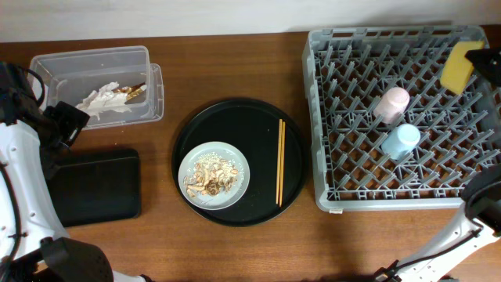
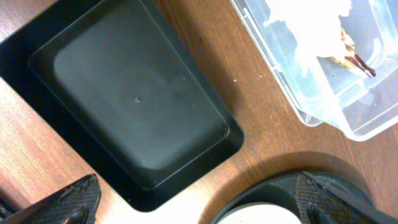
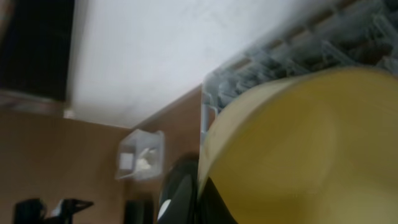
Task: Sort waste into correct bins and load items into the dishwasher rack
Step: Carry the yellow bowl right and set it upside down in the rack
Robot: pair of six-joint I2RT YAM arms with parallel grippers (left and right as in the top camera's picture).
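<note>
Currently the right end effector (image 1: 479, 64) grips the yellow bowl (image 1: 459, 64), which is tilted on edge over the far right corner of the dishwasher rack (image 1: 352, 168). The pink cup (image 1: 391, 103) and light-blue cup (image 1: 401, 141) sit among the pegs, near each other. The left end effector (image 2: 202, 205) is wide open and empty, over the table (image 1: 235, 63) between the black rectangular tray (image 2: 137, 106) and the clear tub (image 2: 367, 112). Wrapper scraps (image 1: 106, 98) are in the tub. Food bits (image 1: 211, 176) lie on the grey plate (image 1: 215, 149), with the chopsticks (image 1: 281, 160) beside it. Both are on the round black tray (image 1: 258, 125).
</note>
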